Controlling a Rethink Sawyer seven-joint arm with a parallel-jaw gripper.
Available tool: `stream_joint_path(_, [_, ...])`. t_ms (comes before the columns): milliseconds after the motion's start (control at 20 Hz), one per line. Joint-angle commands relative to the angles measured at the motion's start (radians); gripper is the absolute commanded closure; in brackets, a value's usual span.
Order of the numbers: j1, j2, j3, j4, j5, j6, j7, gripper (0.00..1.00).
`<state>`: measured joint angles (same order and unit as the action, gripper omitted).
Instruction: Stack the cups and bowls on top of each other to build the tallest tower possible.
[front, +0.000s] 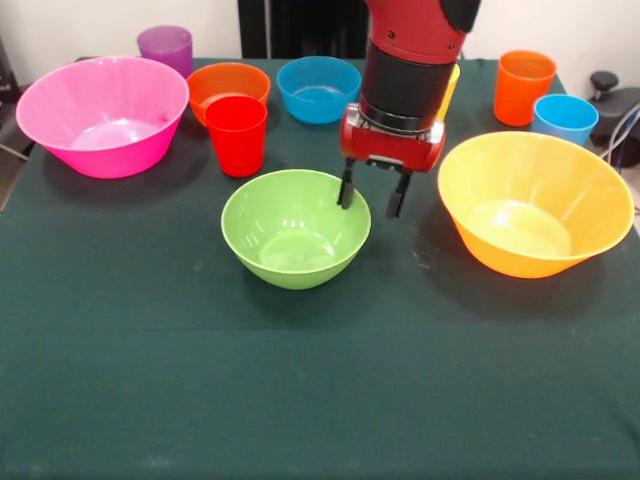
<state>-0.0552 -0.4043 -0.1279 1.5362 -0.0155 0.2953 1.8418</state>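
Note:
My gripper (371, 205) is open and hangs low over the right rim of the lime green bowl (290, 235), with one finger inside the rim and one outside. All cups and bowls stand singly on the cloth. The red cup (237, 135) stands just behind the green bowl on the left. The small orange bowl (228, 82) and small blue bowl (318, 90) are further back. The pink bowl (100, 118) and purple cup (165, 48) are far left. The yellow-orange bowl (535, 205), orange cup (523, 87) and light blue cup (564, 118) are at the right. A yellow cup (452, 88) shows only as a sliver behind the arm.
A dark green cloth (320, 380) covers the table. Black equipment with cables (610, 100) sits off the right edge. The pink bowl reaches close to the table's left edge, and the yellow-orange bowl reaches close to its right edge.

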Motion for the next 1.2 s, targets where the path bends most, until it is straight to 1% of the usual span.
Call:
stream_joint_path(50, [-0.165, -0.075, 0.223, 0.079, -0.144, 0.051, -0.199, 0.00])
stream_joint_path(150, [-0.169, -0.078, 0.229, 0.080, -0.154, 0.050, -0.185, 0.00])
stream_joint_path(450, [-0.172, -0.084, 0.245, 0.059, -0.204, 0.085, -0.133, 0.00])
stream_joint_path(700, [-0.175, -0.086, 0.256, 0.054, -0.226, 0.101, -0.106, 0.00])
stream_joint_path(850, [-0.185, -0.121, 0.267, 0.074, -0.228, 0.133, -0.105, 0.00])
stream_joint_path(1050, [-0.196, -0.198, 0.285, 0.098, -0.209, 0.233, -0.124, 0.00])
stream_joint_path(1200, [-0.180, -0.199, 0.280, 0.086, -0.210, 0.246, -0.104, 0.00])
